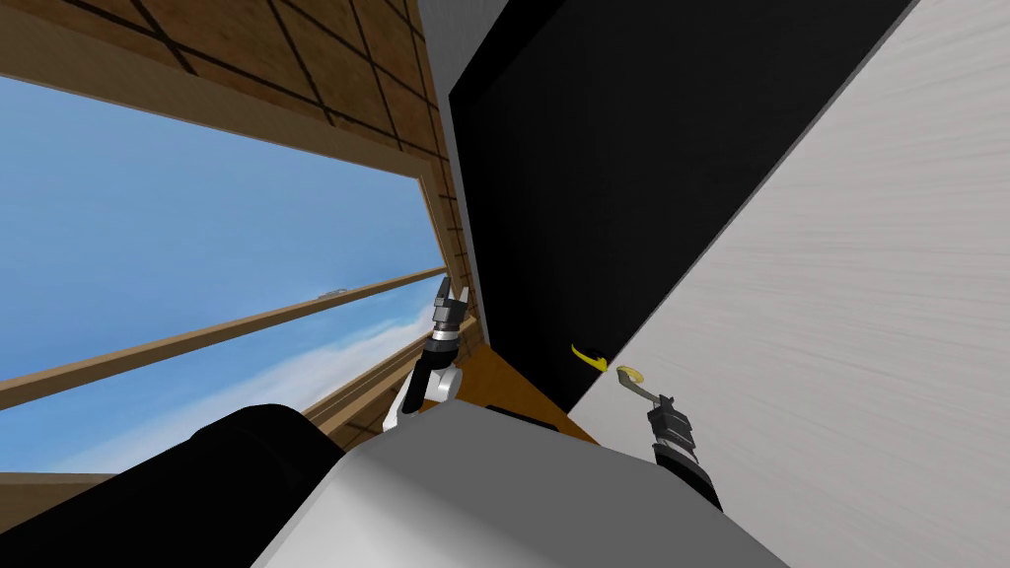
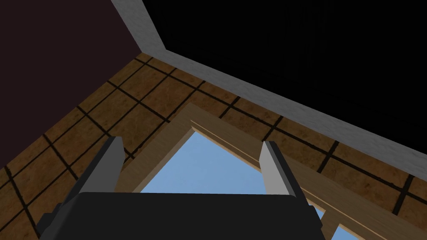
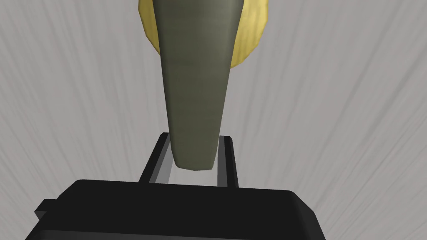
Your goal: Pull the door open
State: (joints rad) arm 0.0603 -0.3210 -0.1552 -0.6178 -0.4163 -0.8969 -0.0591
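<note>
Not yet gripping the grey-green lever handle (image 3: 196,83), the right gripper (image 3: 194,139) has its open fingers on either side of the lever's tip. The handle sits on the face of the light grey door (image 1: 838,296), near its free edge. The door stands ajar, with a black area (image 1: 612,148) beyond that edge. The left gripper (image 2: 192,146), fingers apart, is raised well apart from the door, beside a window (image 1: 197,217).
</note>
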